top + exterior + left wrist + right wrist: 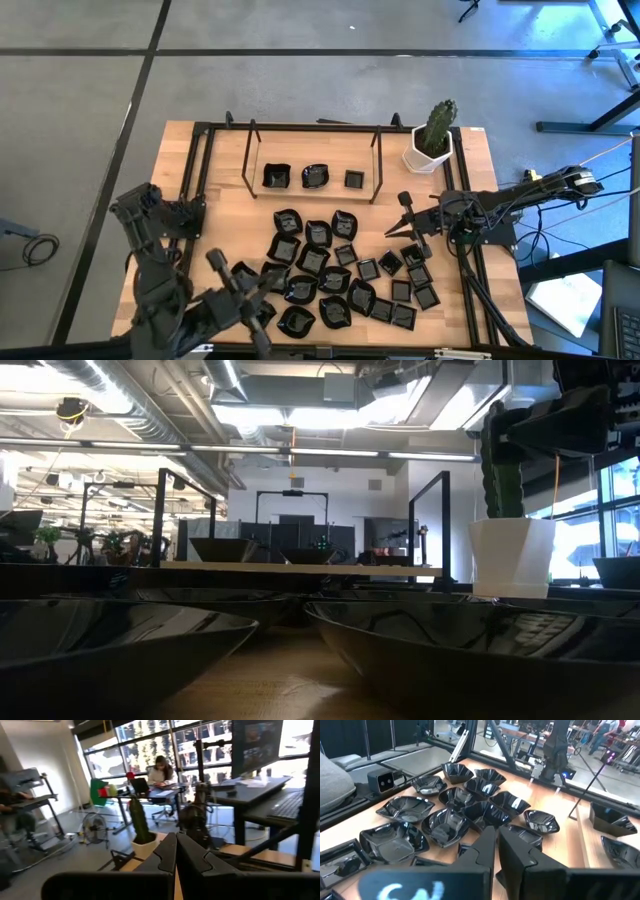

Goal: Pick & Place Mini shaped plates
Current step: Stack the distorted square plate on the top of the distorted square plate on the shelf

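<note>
Many mini shaped plates (330, 270), tiny glossy black dishes, lie heaped on the wooden table; the right wrist view shows the heap (470, 805) below the fingers. Three more dishes (315, 176) sit on a raised wooden shelf (295, 192) at the far side. My right gripper (398, 215) (496, 834) hovers shut over the heap's right edge, pointing toward the table's left, holding nothing. My left gripper (176, 842) is shut and empty, raised near the table's near-left corner and facing the cactus (140, 820).
A white pot with a green cactus (432, 145) (512, 555) stands at the far right corner. A black metal frame (200, 160) runs round the tabletop. Bare wood lies left of the heap (225, 235). A person (162, 770) sits at a desk beyond the table.
</note>
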